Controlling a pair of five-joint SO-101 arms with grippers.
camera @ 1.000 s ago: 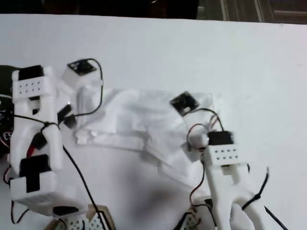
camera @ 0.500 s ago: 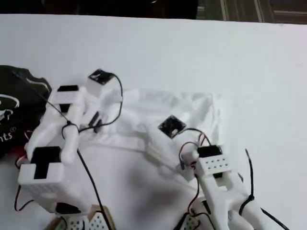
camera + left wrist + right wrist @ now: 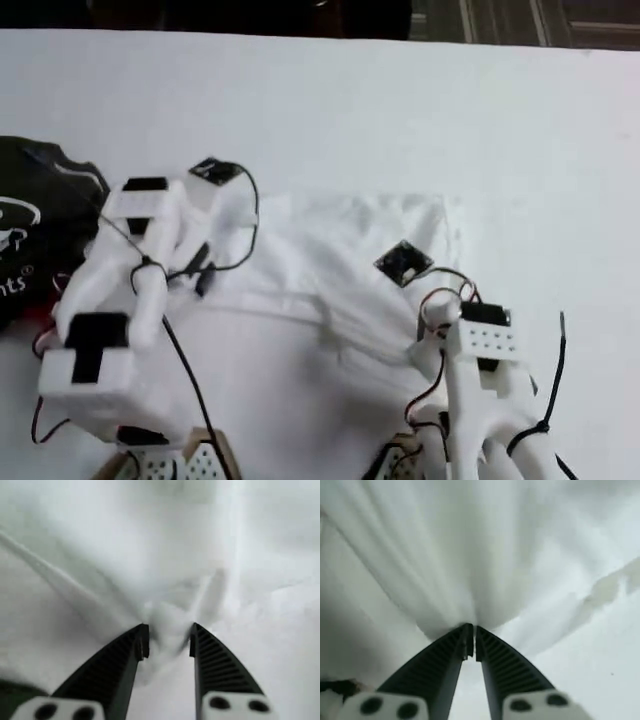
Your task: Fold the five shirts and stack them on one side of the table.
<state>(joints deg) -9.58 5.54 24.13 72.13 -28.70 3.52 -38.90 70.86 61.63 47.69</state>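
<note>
A white shirt point(image 3: 330, 250) lies spread on the white table point(image 3: 400, 110), near the middle. My left gripper point(image 3: 235, 212) sits at the shirt's left edge. In the left wrist view this gripper point(image 3: 168, 641) is shut on a thick bunch of the white shirt point(image 3: 165, 555), which fills the gap between its black fingers point(image 3: 131, 655). My right gripper point(image 3: 395, 285) is over the shirt's front right part. The right wrist view shows that gripper point(image 3: 472, 640) shut on a fold of the white shirt point(image 3: 470, 555), with cloth fanning out from the tips.
A black garment with white print point(image 3: 35, 230) lies at the table's left edge, beside the left arm. The arm bases point(image 3: 170, 460) stand along the front edge. The table's far half and right side are bare.
The left arm swung right, uncovering the black garment, and its gripper reached the shirt's left edge. The right gripper drew cloth toward the front, then right. The shirt lies flatter and wider.
</note>
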